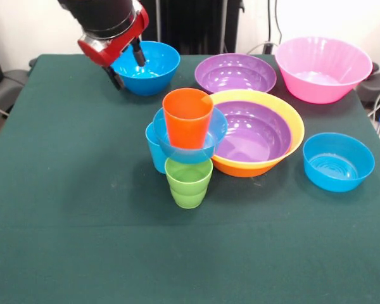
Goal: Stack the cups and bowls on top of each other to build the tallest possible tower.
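1. Table (63,240) under green cloth carries everything; its near corners are cut off by the frame.
2. Pink bowl (323,68) sits upright, mouth up, far off to the right of the jaws at the back edge.
3. Yellow bowl (296,130) stands mouth up, below and right of the jaws, with a purple bowl (253,133) nested inside it; a second purple bowl (235,73) rests alone, level with the jaws and to their right.
4. Blue bowl (153,71) sits mouth up at the jaws: one fingertip (139,57) hangs in the air above it, the other outside its left wall. Another blue bowl (338,162) lies well apart at lower right.
5. Tower (189,152) stands upright below the jaws: green cup (189,183) at the bottom, a small blue bowl (215,130) on it, orange cup (187,119) on top, all mouths up. A light blue cup (156,152) stands just behind, mostly hidden.
6. Gripper (126,68) is spread apart, held above the bowl's rim without clear contact; its arm is cut off at the top.
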